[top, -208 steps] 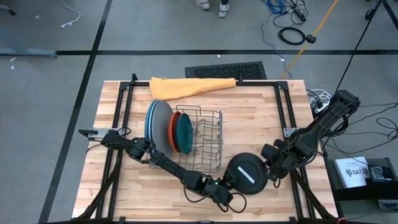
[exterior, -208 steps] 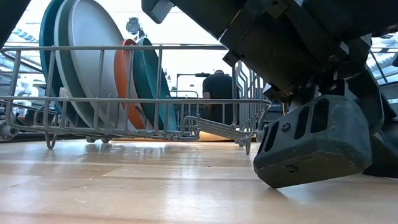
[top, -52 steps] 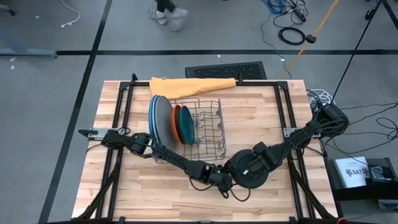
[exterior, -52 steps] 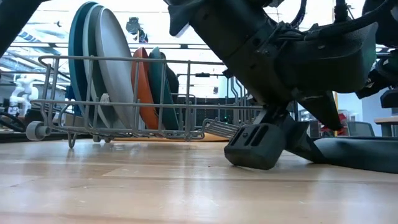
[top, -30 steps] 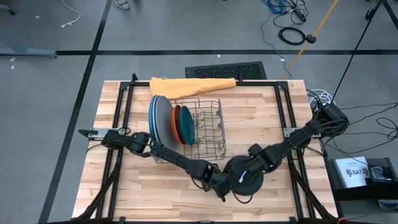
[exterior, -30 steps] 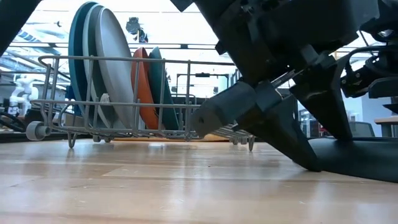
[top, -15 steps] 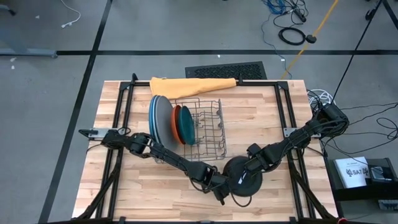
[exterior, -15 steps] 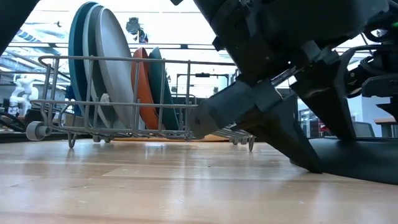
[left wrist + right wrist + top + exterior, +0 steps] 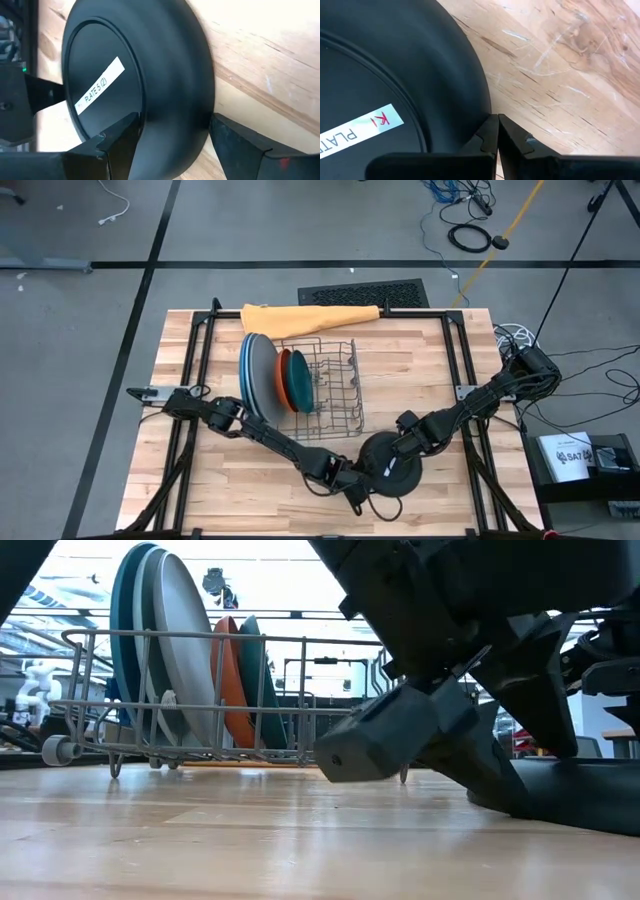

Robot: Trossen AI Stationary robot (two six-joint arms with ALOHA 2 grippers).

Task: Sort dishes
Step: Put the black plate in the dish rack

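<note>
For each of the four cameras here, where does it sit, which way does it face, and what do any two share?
High: above, straight down on table, both arms, dish rack.
Low: table height, level past rack; arm bodies fill the right.
Left wrist: left gripper, fingers either side of the black plate.
Right wrist: right gripper, shut, at the plate's rim.
Shared: both wrist views show the plate's white label.

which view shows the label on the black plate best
The left wrist view: the white label on the black plate shows whole. The right wrist view crops it; the high view shows a tiny stripe; the low view shows none.
</note>
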